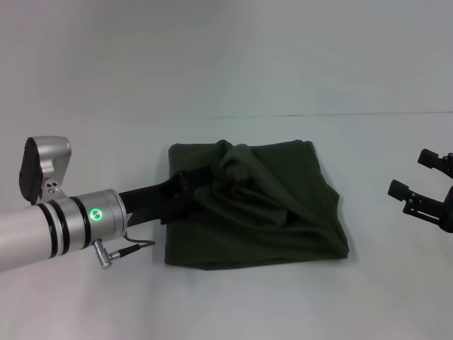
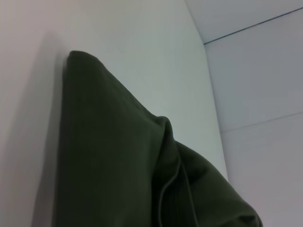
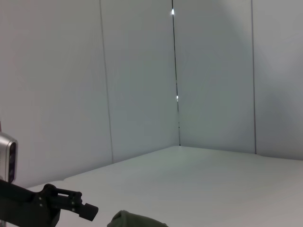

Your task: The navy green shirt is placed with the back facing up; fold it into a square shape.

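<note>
The navy green shirt (image 1: 255,205) lies mid-tabletop (image 1: 226,304), already folded to a rough square but bunched into ridges near its top. The left gripper (image 1: 185,183) reaches in at the shirt's left edge, but it is open and not pinching cloth. The right gripper (image 1: 417,180) hovers well apart to the right, its fingers spread and empty. The likely risk: cloth snagged on the left gripper could drag along and pull the layers open, spoiling the square. No lettering or label shows.
</note>
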Tool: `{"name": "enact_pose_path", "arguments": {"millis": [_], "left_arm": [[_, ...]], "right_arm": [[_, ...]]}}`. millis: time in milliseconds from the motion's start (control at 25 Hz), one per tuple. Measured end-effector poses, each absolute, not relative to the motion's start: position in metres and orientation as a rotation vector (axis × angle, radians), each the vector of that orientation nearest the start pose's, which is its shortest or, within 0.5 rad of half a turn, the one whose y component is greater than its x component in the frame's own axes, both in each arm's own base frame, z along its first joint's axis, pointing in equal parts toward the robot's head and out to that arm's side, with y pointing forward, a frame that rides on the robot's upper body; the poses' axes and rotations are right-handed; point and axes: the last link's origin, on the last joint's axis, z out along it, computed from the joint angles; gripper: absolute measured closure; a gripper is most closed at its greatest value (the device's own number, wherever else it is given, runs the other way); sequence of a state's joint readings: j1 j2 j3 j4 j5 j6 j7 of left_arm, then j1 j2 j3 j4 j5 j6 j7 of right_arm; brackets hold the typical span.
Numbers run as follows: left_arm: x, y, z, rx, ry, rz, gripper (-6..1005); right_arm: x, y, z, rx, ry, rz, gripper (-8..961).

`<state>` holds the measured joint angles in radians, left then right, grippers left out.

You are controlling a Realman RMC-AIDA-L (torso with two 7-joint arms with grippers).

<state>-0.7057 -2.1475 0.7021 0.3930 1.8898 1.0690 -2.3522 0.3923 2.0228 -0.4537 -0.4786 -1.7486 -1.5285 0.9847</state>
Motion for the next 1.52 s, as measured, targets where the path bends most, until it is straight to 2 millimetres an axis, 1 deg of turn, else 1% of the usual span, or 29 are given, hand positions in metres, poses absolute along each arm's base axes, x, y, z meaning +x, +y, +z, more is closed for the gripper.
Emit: {"name": "enact_pose_path", "arguments": {"millis": [160, 360, 560, 800, 960, 1120, 1520], "left_arm": [[-0.240, 0.384, -0.068, 2.143, 2.318, 1.030, 137], [-0.234, 0.388, -0.069, 2.159, 2.304, 1.032, 162], [-0.229, 0.391, -0.075, 2.187, 2.306, 1.012, 305], [-0.225, 0.394, -0.082, 2.220, 2.311, 0.967, 300], [-0.227, 0.396, -0.083, 2.233, 2.338, 0.964, 300], [-0.224, 0.400, -0.082, 2.246, 2.336, 0.968, 304], [-0.221, 0.402, -0.086, 2.289, 2.325, 0.933, 409]], "right_arm": [[0.324, 0.307, 0.047, -2.233, 0.480, 0.855, 10], [0.325, 0.307, 0.049, -2.229, 0.479, 0.854, 10], [0.325, 0.307, 0.049, -2.228, 0.480, 0.854, 10], [0.326, 0.307, 0.049, -2.226, 0.482, 0.853, 10], [0.326, 0.306, 0.049, -2.226, 0.482, 0.852, 10], [0.326, 0.306, 0.049, -2.225, 0.483, 0.851, 10], [0.327, 0.306, 0.050, -2.222, 0.483, 0.850, 10]]}}
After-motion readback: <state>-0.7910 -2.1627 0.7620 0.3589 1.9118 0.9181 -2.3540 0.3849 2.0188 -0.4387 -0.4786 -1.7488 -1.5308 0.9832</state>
